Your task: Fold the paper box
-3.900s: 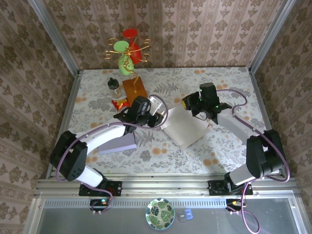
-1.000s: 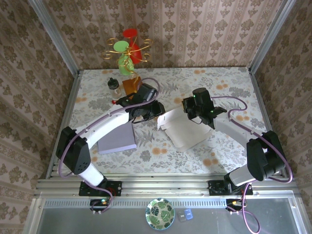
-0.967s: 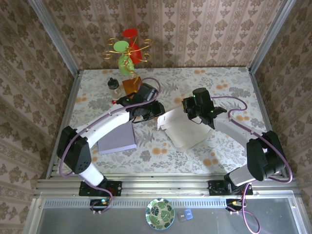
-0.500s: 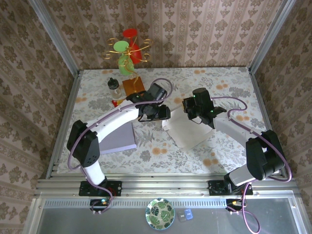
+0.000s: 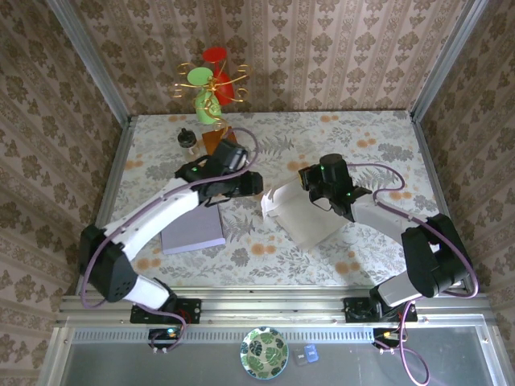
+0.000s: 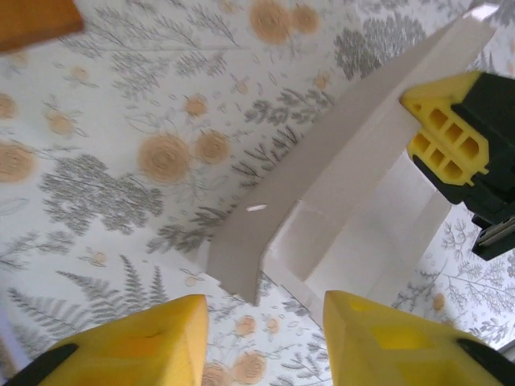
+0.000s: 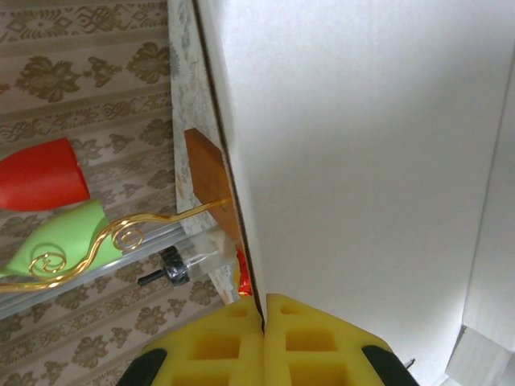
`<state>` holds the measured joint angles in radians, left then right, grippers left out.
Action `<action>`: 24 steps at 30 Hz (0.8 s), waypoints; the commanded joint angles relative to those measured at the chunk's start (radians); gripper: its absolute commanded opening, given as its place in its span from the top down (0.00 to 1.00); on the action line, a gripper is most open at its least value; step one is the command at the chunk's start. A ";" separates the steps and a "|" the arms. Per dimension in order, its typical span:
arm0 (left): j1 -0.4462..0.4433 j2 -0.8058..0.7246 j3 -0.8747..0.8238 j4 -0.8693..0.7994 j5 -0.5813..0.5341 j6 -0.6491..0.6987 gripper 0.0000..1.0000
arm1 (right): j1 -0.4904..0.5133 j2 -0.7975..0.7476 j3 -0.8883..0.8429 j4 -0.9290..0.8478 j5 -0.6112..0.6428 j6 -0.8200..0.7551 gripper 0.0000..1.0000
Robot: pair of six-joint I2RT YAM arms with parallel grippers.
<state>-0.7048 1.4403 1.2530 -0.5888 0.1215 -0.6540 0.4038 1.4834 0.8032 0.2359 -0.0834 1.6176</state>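
The paper box (image 5: 304, 213) is a white cardboard sheet, partly folded, lying mid-table with its left flap raised. My right gripper (image 5: 312, 182) is shut on the box's far edge; in the right wrist view its yellow pads (image 7: 264, 310) pinch the thin edge of the white panel (image 7: 362, 145). My left gripper (image 5: 256, 186) hovers just left of the raised flap, open, with nothing between its fingers. In the left wrist view the box (image 6: 354, 209) lies ahead of the left gripper (image 6: 264, 338), its grey flap pointing at the gap, and the right gripper's fingers (image 6: 447, 137) clamp the box's far side.
A purple sheet (image 5: 193, 231) lies left of the box under the left arm. At the back left stand a brown block (image 5: 214, 138), a small jar (image 5: 187, 140) and a gold stand with green and red cups (image 5: 208, 84). A patterned plate (image 5: 264, 352) sits below the table edge.
My left gripper has pulled back leftward from the box's left flap and its jaws have widened. The flap stays raised. The right gripper keeps its hold in much the same place.
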 commanded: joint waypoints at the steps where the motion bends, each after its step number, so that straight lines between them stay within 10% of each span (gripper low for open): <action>1: 0.058 -0.034 -0.100 0.081 0.061 0.060 0.64 | 0.001 0.009 -0.050 0.097 -0.010 -0.050 1.00; 24: 0.019 0.036 -0.455 0.614 0.192 0.385 0.71 | -0.012 0.123 -0.231 0.579 -0.098 -0.098 1.00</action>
<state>-0.6804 1.4715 0.8204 -0.0563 0.3000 -0.3271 0.3965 1.5707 0.6033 0.7601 -0.1623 1.5181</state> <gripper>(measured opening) 0.287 0.061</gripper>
